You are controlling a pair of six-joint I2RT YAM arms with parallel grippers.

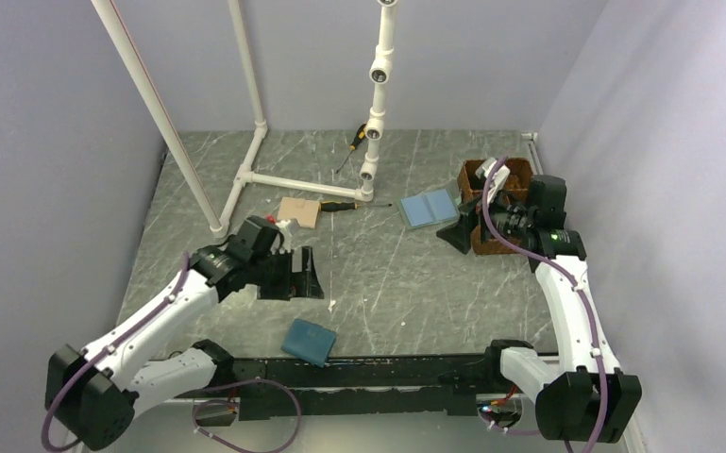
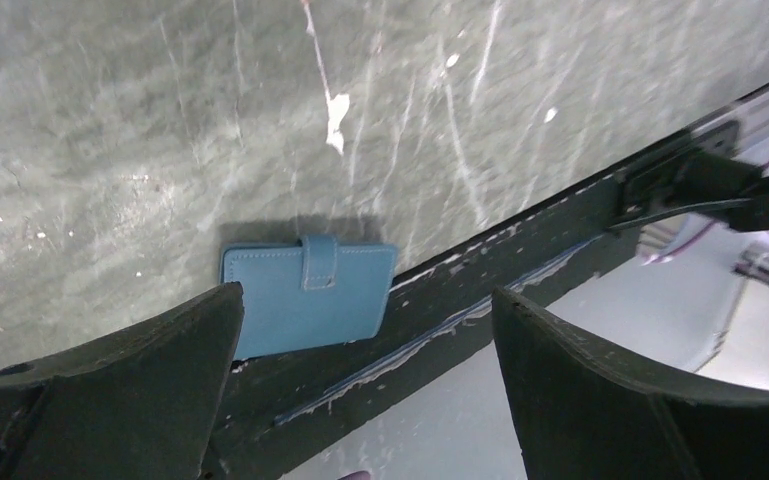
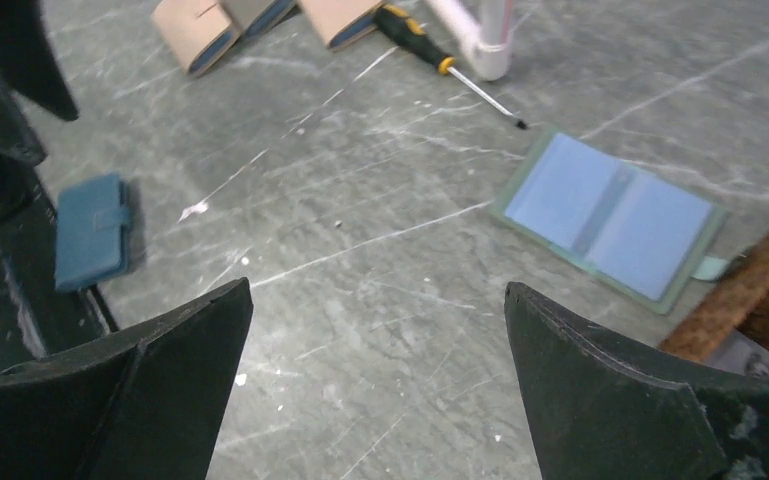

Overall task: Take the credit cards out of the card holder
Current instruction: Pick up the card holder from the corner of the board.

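Teal card holder (image 1: 309,341), closed, just nearward of the gaping, empty left pincer (image 1: 296,277).

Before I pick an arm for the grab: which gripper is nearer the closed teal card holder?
Left. The left gripper sits just beyond the card holder at the near edge; the right gripper is far across the table, by the pale open folder.

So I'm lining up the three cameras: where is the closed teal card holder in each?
Top external: card holder bottom centre, against the black rail.
Left wrist: card holder lower left.
Right wrist: card holder far left.
Shared landmark: black rail beside it.
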